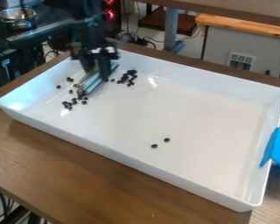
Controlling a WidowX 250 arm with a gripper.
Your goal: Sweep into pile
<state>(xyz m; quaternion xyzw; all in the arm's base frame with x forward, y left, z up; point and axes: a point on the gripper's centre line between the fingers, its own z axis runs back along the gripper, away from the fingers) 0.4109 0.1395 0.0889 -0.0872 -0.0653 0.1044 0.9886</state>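
Pale straight-bladed sweeper [93, 82], low for pushing
Black gripper [96, 69] clamps it inside white rectangular tray [107, 151], amid small black beans [126, 78] (scattered).

The black arm [92, 22] comes in through the top edge, left of the middle, and runs down almost upright, its outline soft and smeared. Below it sits the wrist [96, 49] – broader than the stretch above, dark for the most part, with small pale patches across its front and a dark part jutting out to the view's left. Under the wrist hangs the black tool [96, 70], in the upper left of the view – pointing down, its lower end darkest toward the view's right.
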